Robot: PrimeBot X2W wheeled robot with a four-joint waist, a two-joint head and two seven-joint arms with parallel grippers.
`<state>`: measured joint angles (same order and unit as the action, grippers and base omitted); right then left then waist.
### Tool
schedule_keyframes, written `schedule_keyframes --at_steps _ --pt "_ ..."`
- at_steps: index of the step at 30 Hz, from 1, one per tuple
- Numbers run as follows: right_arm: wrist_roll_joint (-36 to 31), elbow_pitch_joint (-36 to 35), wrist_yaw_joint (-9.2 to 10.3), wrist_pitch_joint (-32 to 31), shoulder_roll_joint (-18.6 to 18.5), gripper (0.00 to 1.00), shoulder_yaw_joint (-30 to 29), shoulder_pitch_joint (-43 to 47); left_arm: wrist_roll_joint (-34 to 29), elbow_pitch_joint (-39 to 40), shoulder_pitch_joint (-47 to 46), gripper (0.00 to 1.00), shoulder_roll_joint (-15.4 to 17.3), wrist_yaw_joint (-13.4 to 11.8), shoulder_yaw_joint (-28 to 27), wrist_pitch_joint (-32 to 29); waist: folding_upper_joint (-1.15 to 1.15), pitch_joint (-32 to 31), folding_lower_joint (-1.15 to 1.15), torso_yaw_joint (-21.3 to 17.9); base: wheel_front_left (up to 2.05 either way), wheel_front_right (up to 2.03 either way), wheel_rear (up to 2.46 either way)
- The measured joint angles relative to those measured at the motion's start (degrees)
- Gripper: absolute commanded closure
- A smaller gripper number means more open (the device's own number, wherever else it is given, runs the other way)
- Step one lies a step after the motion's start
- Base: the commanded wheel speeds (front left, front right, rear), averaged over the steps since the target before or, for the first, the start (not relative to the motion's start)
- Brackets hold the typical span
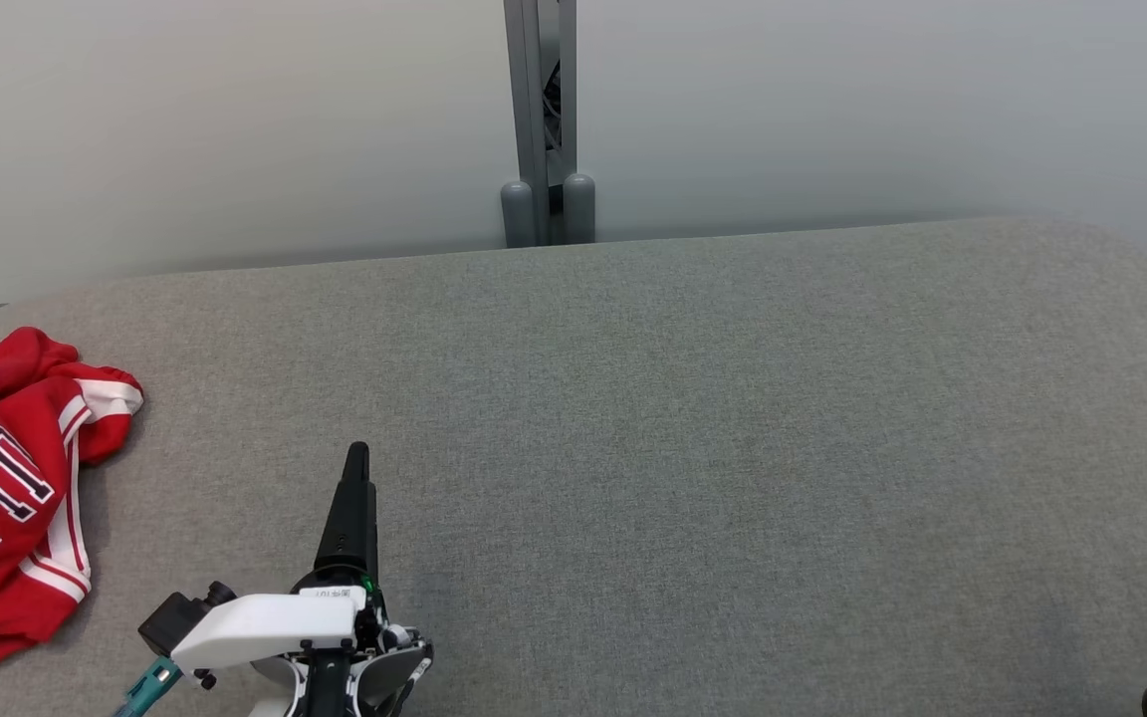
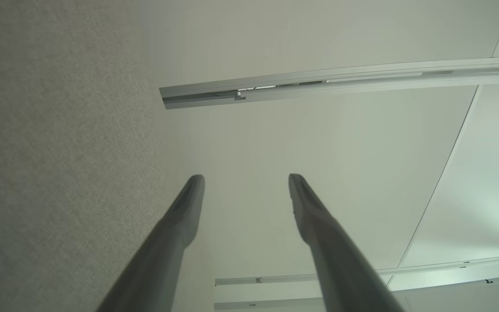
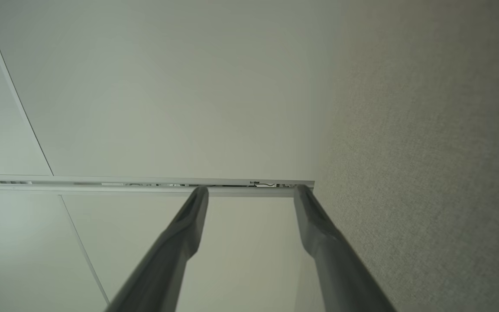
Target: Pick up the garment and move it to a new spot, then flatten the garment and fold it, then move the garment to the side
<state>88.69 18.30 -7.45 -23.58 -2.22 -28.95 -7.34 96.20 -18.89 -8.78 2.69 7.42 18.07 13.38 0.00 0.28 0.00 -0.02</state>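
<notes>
At left edge of table [image 1: 693, 398]: crumpled garment [image 1: 6, 508], L pincer [image 1: 356, 463] near.

Crumpled red garment [image 1: 6, 558] bears black-and-white letters, not legible whole.

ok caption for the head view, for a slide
Crumpled red garment at the left end of the grey table; both sets of jaws open, clear of it
</notes>
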Motion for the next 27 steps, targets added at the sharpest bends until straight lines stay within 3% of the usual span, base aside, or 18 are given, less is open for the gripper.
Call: schedule_keyframes --at_steps 11,27 --pt "-4.3 -2.1 0.00 5.9 -0.7 0.00 5.7 -0.3 -5.4 2.9 -1.0 0.00 0.0 0.0 -2.8 0.3 0.00 0.1 0.00 -0.1 0.00 0.00 0.00" --pt "-24.9 -8.2 0.04 13.1 -3.4 0.00 12.8 -1.2 -29.5 7.3 -1.1 0.00 0.1 -0.6 -4.9 0.5 0.00 0.1 0.00 0.0 0.00 0.00 0.00"
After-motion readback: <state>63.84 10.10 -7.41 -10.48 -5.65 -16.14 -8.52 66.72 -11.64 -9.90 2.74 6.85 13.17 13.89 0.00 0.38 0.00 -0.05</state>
